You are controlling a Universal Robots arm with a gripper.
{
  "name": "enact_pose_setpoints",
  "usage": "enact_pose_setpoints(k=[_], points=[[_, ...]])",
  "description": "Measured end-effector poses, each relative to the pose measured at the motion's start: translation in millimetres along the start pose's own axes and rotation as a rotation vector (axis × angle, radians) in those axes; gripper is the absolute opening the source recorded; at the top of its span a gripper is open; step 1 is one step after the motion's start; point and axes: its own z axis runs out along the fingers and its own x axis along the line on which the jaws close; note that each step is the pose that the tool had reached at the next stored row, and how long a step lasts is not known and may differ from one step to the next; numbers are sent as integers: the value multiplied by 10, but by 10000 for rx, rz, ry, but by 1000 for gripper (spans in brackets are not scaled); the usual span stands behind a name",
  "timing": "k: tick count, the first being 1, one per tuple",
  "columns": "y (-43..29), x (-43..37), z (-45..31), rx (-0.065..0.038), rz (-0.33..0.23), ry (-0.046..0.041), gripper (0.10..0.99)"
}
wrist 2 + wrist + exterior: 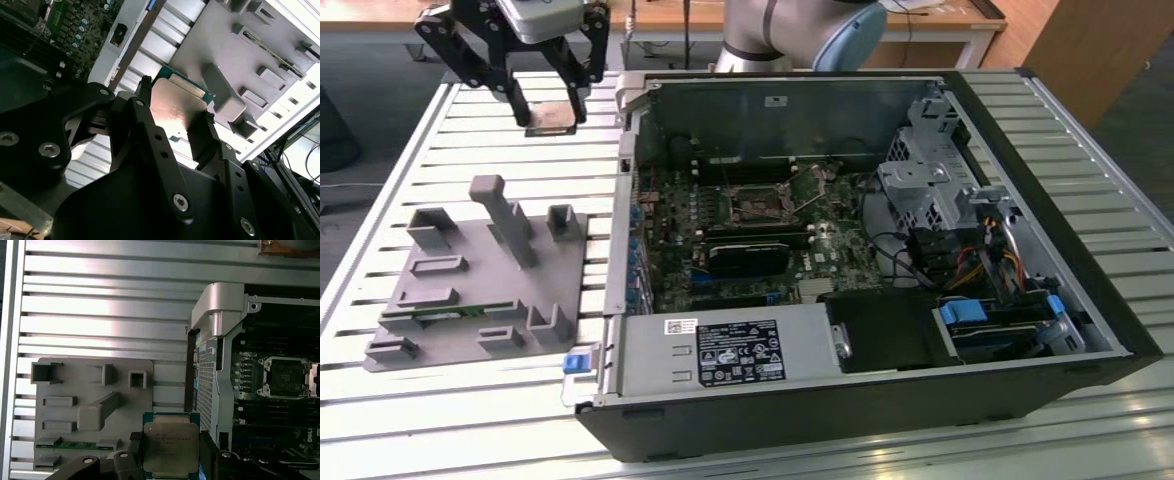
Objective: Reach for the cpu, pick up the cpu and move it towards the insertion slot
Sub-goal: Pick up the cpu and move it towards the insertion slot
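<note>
- Silver metal catches the light on the cpu (pixel 171 447), a flat square chip with a thin blue-green rim, pinched between the two black fingers of the gripper (pixel 550 113).
- In the second wrist view the fingers (pixel 150 135) press on opposite edges of the cpu, so the shiny top stays uncovered and the chip stays level.
- In the exterior view the gripper hangs above the slatted metal table (pixel 480 150), just beyond the open computer case (pixel 1067 250) on the exterior view's left; the chip is lifted clear of the surface.
- The grey holder tray (pixel 467 280), with its raised blocks and a narrow green strip, lies on the table well apart from the gripper.
- The insertion slot (pixel 757 204), a dark square in a silvery frame on the motherboard, lies inside the case with nothing in it, which fits a carry only partway done.
</note>
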Motion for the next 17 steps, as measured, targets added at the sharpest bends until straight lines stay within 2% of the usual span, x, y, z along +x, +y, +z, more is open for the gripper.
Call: enact_pose_setpoints(k=[3, 17], points=[[11, -89, 3, -1, 0, -1, 537], [29, -601, 20, -1, 1, -1, 537]])
